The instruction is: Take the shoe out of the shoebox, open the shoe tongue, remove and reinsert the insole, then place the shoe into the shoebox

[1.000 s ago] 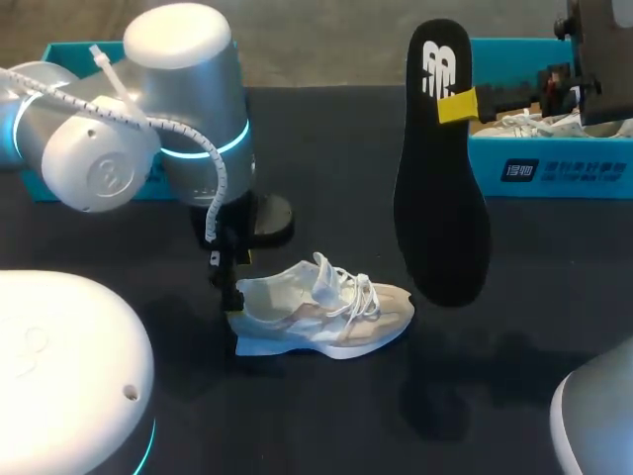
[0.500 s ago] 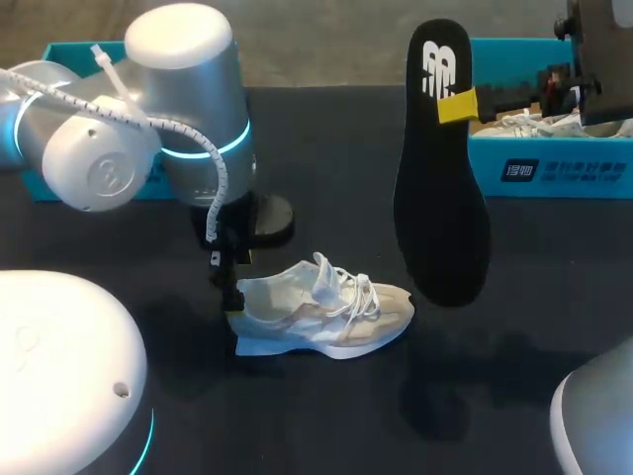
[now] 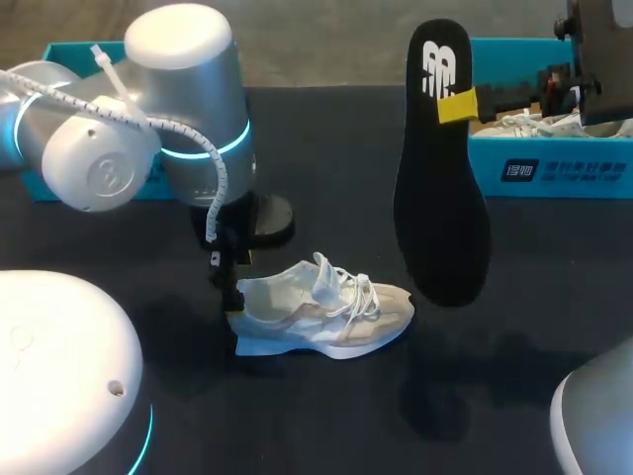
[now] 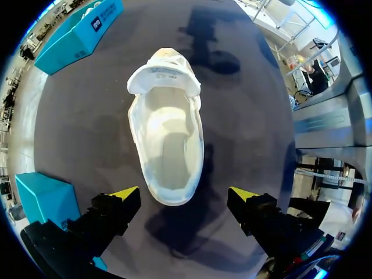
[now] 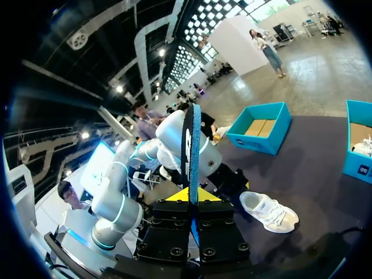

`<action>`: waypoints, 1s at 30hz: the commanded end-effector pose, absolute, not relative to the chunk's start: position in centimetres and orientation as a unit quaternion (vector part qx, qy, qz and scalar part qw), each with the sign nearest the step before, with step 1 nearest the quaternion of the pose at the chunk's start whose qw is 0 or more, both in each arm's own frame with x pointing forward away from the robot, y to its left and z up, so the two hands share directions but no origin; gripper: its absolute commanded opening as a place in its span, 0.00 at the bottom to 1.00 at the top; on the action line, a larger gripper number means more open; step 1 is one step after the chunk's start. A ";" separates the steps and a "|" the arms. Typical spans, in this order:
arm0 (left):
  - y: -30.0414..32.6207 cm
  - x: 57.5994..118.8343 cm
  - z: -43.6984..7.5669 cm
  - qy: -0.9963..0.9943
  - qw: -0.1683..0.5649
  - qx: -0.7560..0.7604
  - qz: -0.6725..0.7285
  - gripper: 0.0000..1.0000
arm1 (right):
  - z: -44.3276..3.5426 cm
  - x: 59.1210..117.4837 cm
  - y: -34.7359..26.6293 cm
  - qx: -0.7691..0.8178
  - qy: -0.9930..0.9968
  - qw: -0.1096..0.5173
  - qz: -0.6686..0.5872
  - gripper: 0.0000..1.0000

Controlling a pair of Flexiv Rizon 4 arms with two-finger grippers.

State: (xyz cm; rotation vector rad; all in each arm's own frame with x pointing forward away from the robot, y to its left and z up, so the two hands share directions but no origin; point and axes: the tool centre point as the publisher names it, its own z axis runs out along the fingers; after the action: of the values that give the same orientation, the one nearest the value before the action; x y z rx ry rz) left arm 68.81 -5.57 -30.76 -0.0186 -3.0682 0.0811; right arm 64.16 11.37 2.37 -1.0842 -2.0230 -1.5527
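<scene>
Holding the black insole (image 3: 440,198) up in the air with my right gripper (image 3: 456,105) pinched tight on it, I have my left gripper (image 4: 183,194) wide open by the heel of the white shoe (image 3: 326,307), which sits on the dark table (image 3: 326,416), well apart from the blue shoebox (image 3: 554,166).

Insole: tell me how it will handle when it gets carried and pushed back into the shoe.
Gripped near one end by the right tool, the insole shows no droop or curl, so it is probably fairly stiff yet light. Seen edge-on in the right wrist view it is thin, so it would likely bend if pushed against the shoe.
</scene>
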 end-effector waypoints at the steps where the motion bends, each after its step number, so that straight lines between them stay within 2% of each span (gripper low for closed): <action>1: -5.5 68.8 -30.7 -0.999 0.035 -0.006 0.026 1.00 | 2.4 64.4 11.7 -0.385 -0.718 0.185 -0.549 0.00; 14: -7.8 70.7 -30.6 -0.999 0.026 -0.021 0.036 1.00 | 2.4 64.4 11.7 -0.385 -0.718 0.185 -0.549 0.00; 30: -11.7 74.3 -34.6 -0.998 0.031 -0.015 0.056 1.00 | 2.4 64.4 11.7 -0.385 -0.718 0.185 -0.549 0.00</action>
State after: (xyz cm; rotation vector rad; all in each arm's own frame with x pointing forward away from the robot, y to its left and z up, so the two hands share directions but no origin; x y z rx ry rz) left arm 73.43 -10.55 -33.15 -0.0462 -3.0887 0.1818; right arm 64.16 11.37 2.37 -1.0841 -2.0231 -1.5526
